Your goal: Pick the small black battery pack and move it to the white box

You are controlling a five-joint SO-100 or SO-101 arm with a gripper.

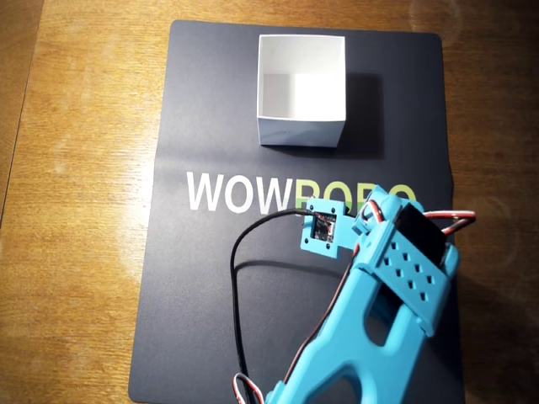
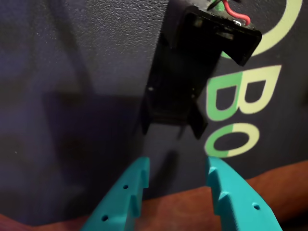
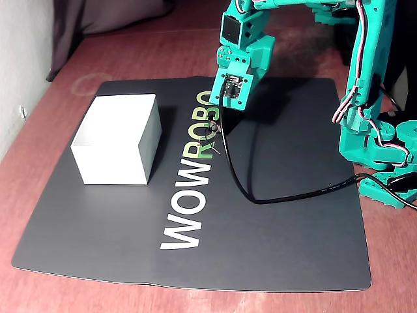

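The claw [image 2: 177, 168] is open to a moderate width and holds nothing; in the wrist view its two teal fingertips [image 2: 137, 175] stand apart with bare surface between them. The small black battery pack [image 2: 192, 72] lies on the dark mat [image 2: 72, 96] directly ahead of the claw, just beyond the fingertips and not touching either one. Its near end points toward the gap between the fingers. Red and black wires [image 2: 233, 12] leave its far end, the end away from the claw. The pack rests beside the green letters [image 2: 240, 96] printed on the mat, which lie to the right of the claw in the wrist view.

In the fixed view the arm [image 3: 244, 45] is bent over the printed lettering, and the claw itself is hidden beneath the wrist camera module [image 3: 231, 88]. The pack cannot be made out clearly in this view. A black cable [image 3: 260, 195] loops from the module across the mat.

The white box [image 1: 301, 88] stands open on the mat, well apart from the claw, on the far side of the lettering in the overhead view. Its interior is white.
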